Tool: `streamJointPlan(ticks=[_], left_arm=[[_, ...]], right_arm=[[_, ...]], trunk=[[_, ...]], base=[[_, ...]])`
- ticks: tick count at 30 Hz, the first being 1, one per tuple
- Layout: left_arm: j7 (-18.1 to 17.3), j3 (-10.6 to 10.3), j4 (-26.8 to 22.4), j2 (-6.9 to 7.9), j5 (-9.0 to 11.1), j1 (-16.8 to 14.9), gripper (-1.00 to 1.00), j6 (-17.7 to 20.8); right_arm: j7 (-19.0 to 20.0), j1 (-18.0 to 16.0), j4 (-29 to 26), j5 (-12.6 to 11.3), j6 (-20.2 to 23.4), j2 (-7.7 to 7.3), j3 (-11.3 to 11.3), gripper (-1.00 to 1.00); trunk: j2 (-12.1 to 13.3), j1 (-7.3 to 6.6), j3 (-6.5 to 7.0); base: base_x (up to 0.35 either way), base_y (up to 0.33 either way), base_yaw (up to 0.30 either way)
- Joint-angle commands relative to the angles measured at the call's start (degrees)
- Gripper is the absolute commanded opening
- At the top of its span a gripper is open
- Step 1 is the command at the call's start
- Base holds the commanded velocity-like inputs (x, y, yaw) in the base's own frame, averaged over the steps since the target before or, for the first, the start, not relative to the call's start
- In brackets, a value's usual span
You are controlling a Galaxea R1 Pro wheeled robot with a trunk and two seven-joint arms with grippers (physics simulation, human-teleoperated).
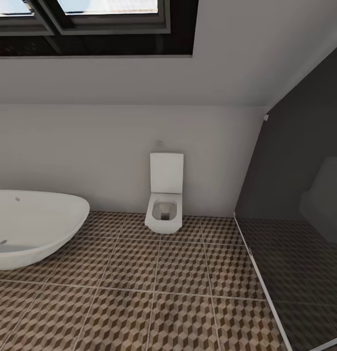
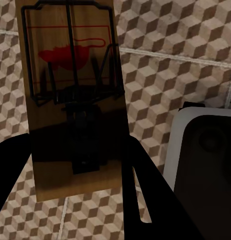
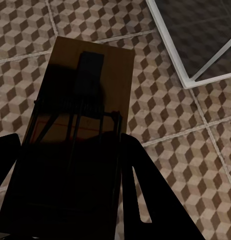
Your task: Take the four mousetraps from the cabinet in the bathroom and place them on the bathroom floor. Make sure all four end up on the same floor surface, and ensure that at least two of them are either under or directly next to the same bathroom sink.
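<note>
- Nearest us: a mousetrap (image 2: 73,100) clamped between the fingers of our left gripper (image 2: 75,170), held above the bathroom floor (image 2: 170,60).
- Our right gripper (image 3: 70,190) grips a second trap (image 3: 80,125) over the tiles, near a glass panel's white frame (image 3: 170,45).
- Head view: bathtub (image 1: 32,226) near left, toilet (image 1: 164,200) at far wall; sink not spotted yet.
- Progress, we reckon: two traps in hand, none laid down; sink still to find, other two to fetch.

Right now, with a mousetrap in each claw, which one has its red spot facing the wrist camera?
The left claw's mousetrap: its red spot and wire frame are plainly lit. The right claw's mousetrap is shadowed, with only thin red lines visible.
</note>
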Motion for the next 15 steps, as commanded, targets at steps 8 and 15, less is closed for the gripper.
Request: streamJointPlan(ticks=[8, 15], left_arm=[[0.3, -0.4, 0.1, -0.03, -0.1, -0.1, -1.0, -0.2], [0.3, -0.4, 0.1, -0.03, -0.1, -0.1, -1.0, -0.2]], right_arm=[[-0.5, 0.0, 0.0, -0.1, -0.1, -0.01, 0.5, -1.0], [-0.5, 0.0, 0.0, -0.1, -0.1, -0.01, 0.5, -1.0]], trunk=[[-0.1, 0.03, -0.11], [-0.1, 0.03, -0.11]], base=[[0.0, 0.0, 0.0], [0.0, 0.0, 0.0]])
